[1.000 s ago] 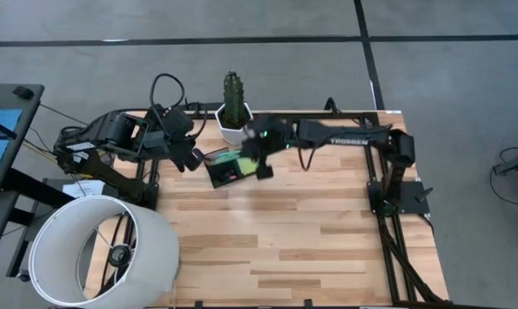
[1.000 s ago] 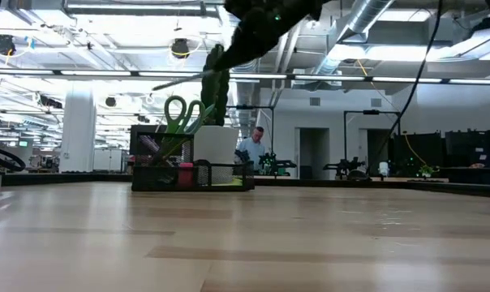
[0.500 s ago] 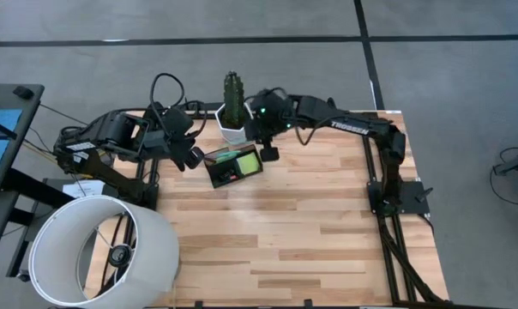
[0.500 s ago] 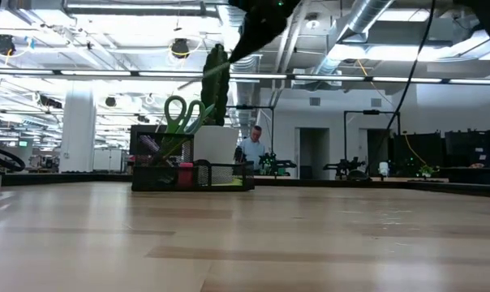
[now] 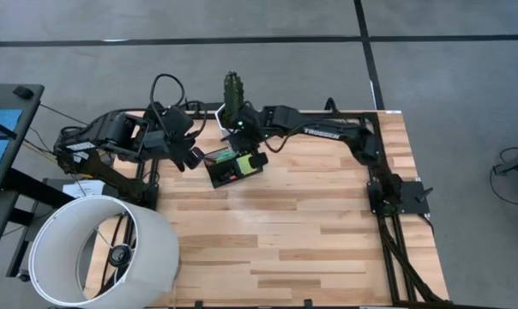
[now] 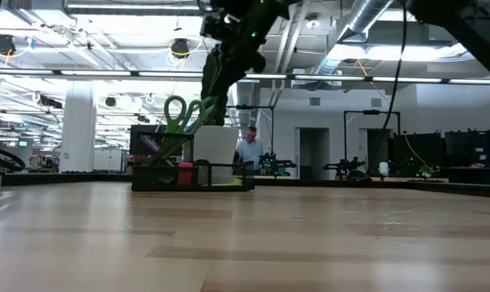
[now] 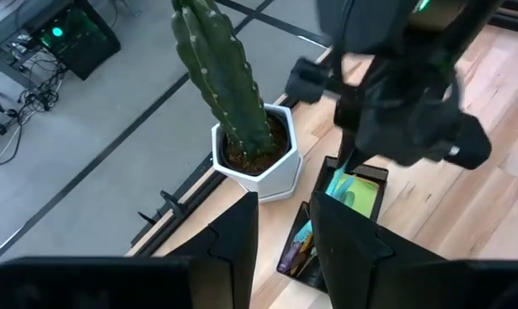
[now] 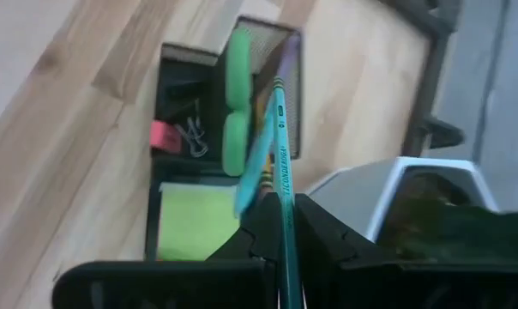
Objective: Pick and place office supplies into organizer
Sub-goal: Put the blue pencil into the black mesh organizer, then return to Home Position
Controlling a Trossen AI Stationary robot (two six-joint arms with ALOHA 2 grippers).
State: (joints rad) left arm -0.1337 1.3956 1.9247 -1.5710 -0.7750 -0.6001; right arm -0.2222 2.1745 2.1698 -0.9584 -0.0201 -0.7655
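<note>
Swinging across from the right, my right gripper (image 5: 244, 137) now hovers over the black compartmented organizer (image 5: 234, 166), jaws pinching a green pencil (image 8: 284, 184); insertion comes next.

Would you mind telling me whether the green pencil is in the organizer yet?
Not yet: the pencil is clamped in the right tool, above the organizer.

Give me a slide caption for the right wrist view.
Right gripper shut on a green pencil above the black organizer beside the cactus pot.
</note>
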